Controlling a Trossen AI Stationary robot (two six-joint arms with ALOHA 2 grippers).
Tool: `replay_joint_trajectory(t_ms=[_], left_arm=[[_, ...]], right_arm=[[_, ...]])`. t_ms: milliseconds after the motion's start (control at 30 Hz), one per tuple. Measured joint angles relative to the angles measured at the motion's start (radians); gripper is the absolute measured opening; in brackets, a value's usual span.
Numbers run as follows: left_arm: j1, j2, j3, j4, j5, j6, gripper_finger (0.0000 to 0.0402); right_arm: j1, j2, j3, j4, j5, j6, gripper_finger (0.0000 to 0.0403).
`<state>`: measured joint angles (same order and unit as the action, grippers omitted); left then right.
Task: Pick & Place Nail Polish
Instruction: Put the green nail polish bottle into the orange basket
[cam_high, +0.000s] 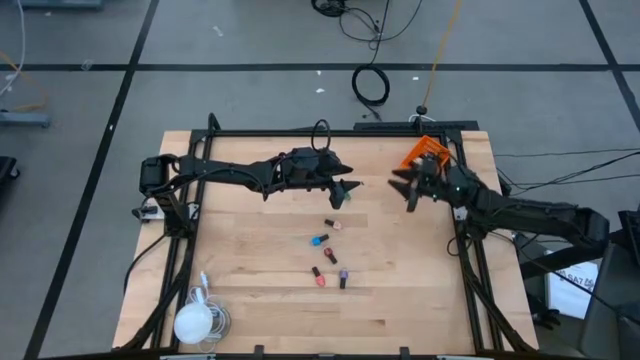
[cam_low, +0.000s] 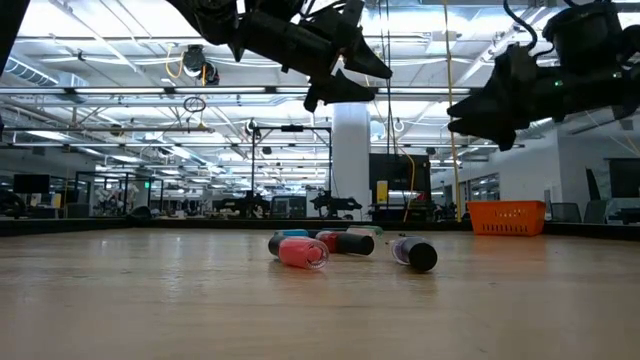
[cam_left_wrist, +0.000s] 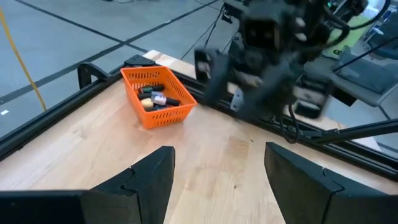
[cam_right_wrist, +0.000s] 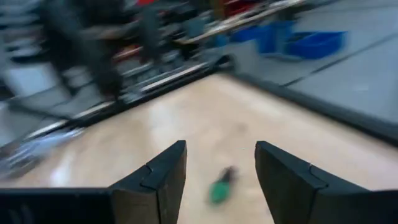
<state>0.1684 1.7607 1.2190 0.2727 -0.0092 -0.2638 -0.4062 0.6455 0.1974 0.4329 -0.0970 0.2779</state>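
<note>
**Both claws empty above the bench, six little bottles left lying on the wood**

Nearest the front edge of the pale planked wooden bench (cam_high: 250, 300) lies a coil of white cable with a round white plug (cam_high: 196, 320), well apart from the work. Further in, the loose nail polish sits in a small scatter: a pink bottle with a dark cap (cam_high: 319, 279) and a purple one (cam_high: 343, 278) side by side, then a red one, a teal one (cam_high: 320, 240), a dark-capped one (cam_high: 336, 225) beyond it, and a green one (cam_right_wrist: 219, 188) seen under the left claw. All lie on their sides; the glass looks smooth and round, so I would expect them to roll if nudged.

Above them hang the two arms. The left claw (cam_high: 343, 193) has its dark fingers spread with nothing between them, and hovers just beyond the scatter, so the bottles lie back toward the front edge from it. The right claw (cam_high: 411, 189) is also spread and empty, off to the side near the bin. The left looks nearer the far bottle, whose long axis runs roughly across the bench.

Farthest, at the back corner, the orange plastic mesh bin (cam_high: 424, 155) already holds several bottles (cam_left_wrist: 155, 98).
</note>
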Motion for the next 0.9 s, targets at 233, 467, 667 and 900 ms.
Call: replay_joint_trajectory(t_ms=[233,467,667,900], left_arm=[[0.0,0.0,0.0,0.023,0.0,0.004,0.0243],[0.008,0.0,0.0,-0.126,0.0,0.13,0.0243],[0.052,0.008,0.0,-0.302,0.005,-0.022,0.0243],[0.055,0.133,0.004,-0.245,0.011,-0.016,0.0243]], right_arm=[[0.193,0.126,0.0,0.034,0.092,0.009,0.0173],[0.281,0.28,0.0,0.159,0.226,-0.026,0.0173],[0.284,0.322,0.001,0.221,0.227,-0.032,0.0171],[0.284,0.324,0.001,0.23,0.227,-0.032,0.0171]])
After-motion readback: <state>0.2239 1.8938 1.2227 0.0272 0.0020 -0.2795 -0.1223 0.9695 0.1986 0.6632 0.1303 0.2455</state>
